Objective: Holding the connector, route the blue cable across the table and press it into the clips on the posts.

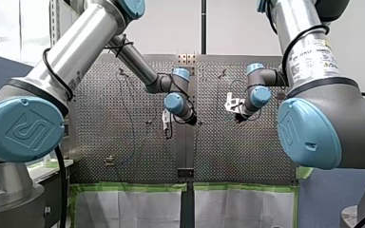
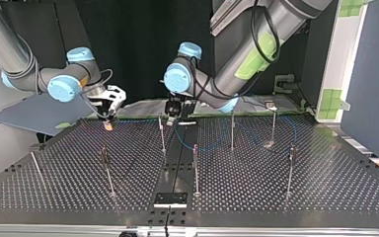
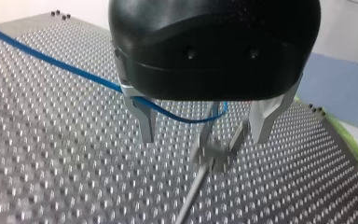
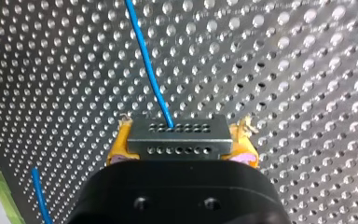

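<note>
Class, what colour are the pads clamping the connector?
Yellow pads on the connector; clearest in the right wrist view.

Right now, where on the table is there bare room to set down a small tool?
Bare perforated table lies along the top view's near edge, between the middle post and the right post. Crowded: the far middle, around my left end effector and the blue cable.

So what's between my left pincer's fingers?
The left wrist view shows the cable looping between the left pincer's fingers, a post's clip just beyond.
</note>
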`<control>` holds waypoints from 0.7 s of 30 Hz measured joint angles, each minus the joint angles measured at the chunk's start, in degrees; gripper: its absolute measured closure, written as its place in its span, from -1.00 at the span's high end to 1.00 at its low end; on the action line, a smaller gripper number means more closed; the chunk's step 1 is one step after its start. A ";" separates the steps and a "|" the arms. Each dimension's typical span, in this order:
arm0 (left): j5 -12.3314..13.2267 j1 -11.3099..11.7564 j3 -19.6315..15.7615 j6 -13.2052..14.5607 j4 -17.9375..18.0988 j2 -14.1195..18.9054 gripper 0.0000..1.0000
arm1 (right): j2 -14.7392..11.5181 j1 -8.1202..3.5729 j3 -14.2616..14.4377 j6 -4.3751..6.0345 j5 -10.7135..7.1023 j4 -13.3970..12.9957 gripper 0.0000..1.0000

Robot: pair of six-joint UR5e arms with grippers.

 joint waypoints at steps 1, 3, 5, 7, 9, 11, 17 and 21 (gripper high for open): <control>-0.47 -0.53 0.00 -0.09 -0.53 0.26 1.00 | -0.03 -0.18 0.00 0.00 0.00 0.10 -1.00; -1.29 -1.43 -0.03 -0.16 -1.45 0.53 1.00 | -0.15 -0.46 0.00 0.00 0.00 0.20 -1.00; -2.32 -2.47 -0.04 -0.06 -2.49 0.69 1.00 | -0.49 -0.74 0.00 0.00 0.00 0.36 -1.00; -3.27 -3.49 -0.06 0.20 -3.54 0.76 1.00 | -1.07 -1.04 0.00 0.09 0.00 0.53 -1.00; -3.87 -4.33 -0.03 0.19 -4.31 0.81 1.00 | -1.71 -1.27 0.01 0.38 0.00 0.62 -1.00; -4.54 -5.35 0.01 -0.24 -4.61 0.85 1.00 | -2.53 -1.54 0.01 0.93 -0.02 0.68 -1.00; -7.20 -8.33 1.46 -2.83 -2.59 0.76 1.00 | -4.06 -2.11 0.11 1.77 -0.15 0.87 -1.00; -9.11 -10.46 3.44 -4.74 -0.67 0.34 1.00 | -4.35 -2.18 0.27 1.75 -0.17 0.98 -1.00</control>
